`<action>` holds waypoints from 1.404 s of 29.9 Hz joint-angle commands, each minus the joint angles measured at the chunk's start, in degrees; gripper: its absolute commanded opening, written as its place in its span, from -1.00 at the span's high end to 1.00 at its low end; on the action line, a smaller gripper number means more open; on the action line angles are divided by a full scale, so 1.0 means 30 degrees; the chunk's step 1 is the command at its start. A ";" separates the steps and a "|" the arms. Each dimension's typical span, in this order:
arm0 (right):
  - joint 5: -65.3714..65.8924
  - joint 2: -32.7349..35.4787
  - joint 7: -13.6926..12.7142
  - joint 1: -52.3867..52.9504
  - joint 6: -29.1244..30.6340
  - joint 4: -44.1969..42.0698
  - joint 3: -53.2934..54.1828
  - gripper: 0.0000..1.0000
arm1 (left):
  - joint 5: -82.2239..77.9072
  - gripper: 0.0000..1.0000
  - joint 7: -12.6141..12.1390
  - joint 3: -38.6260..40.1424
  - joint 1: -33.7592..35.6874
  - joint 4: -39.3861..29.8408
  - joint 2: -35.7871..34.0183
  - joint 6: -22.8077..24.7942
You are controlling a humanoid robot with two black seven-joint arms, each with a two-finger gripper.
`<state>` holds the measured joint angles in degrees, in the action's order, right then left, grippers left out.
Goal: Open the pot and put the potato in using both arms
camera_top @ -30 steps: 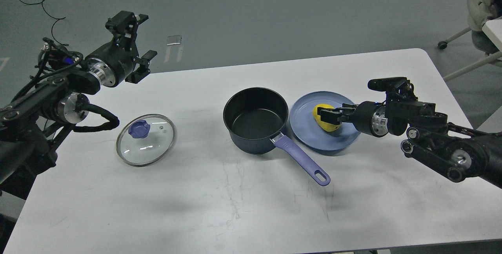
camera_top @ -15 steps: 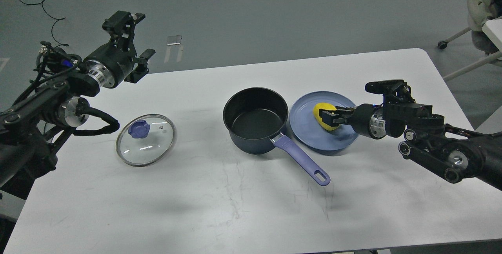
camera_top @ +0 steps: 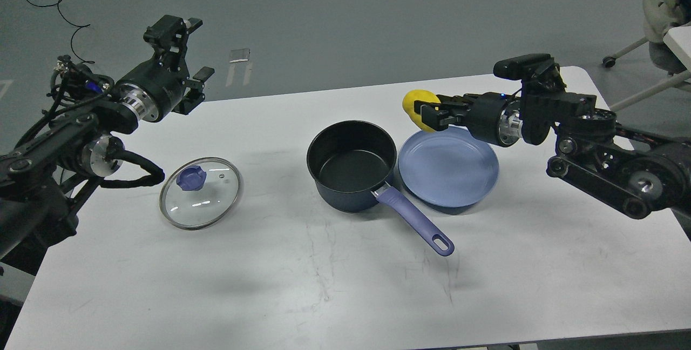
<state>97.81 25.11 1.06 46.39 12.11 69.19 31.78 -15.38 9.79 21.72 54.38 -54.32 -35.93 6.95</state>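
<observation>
Right fingers (camera_top: 426,115) clench the potato (camera_top: 415,102) above the plate (camera_top: 448,169), beside the pot (camera_top: 351,163); left fingers (camera_top: 195,88) hang released.

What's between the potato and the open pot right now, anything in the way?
Nothing visible. The potato, held in the right gripper, hangs above the plate's far rim, right of the pot. The lid lies far left.

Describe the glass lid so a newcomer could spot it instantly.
On the white table, look left of the dark pot. The glass lid lies flat there by itself, the only see-through disc, with a purple knob.
</observation>
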 commanded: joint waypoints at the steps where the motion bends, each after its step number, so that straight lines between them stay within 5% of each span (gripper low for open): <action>1: 0.0003 -0.0371 -0.0003 0.0621 0.0007 0.0169 -0.0134 0.37 | -0.0001 -0.96 -0.0011 -0.0005 0.0008 0.0001 -0.0006 -0.0004; 14: 0.0032 -0.3887 -0.0032 0.0680 -0.0023 -0.1940 -0.0984 0.28 | -0.0030 -0.96 -0.0040 -0.0093 -0.0343 0.0001 -0.0241 0.0026; 16: -0.0026 -0.3976 -0.0149 0.0680 0.0007 -0.2087 -0.1013 -0.28 | -0.0030 -0.96 -0.0040 -0.0093 -0.0373 0.0001 -0.0241 0.0026; 17: -0.0055 -0.4034 -0.0236 0.0651 -0.0022 -0.2116 -0.1013 -0.74 | -0.0030 -0.96 -0.0040 -0.0093 -0.0373 0.0001 -0.0270 0.0026; 19: -0.0202 -0.4122 -0.0266 0.0650 -0.0023 -0.2087 -0.1013 -0.96 | -0.0030 -0.96 -0.0011 -0.0093 -0.0373 0.0001 -0.0358 0.0026; 31: -0.5818 -0.4884 -0.0413 0.1119 -0.1393 -0.2028 0.0912 -1.00 | 0.0087 -0.96 -0.0070 0.0112 -0.0373 0.0001 -0.0184 0.0201; 42: -2.2874 -0.4649 -0.0442 -0.0607 -0.2308 -0.2116 0.8799 -1.00 | 0.0410 -0.96 0.0018 0.1136 -0.0519 -0.0233 0.1280 0.0201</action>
<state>39.59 11.10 -0.25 46.97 4.84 63.01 53.41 -14.20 9.78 23.33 53.06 -54.92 -33.68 7.48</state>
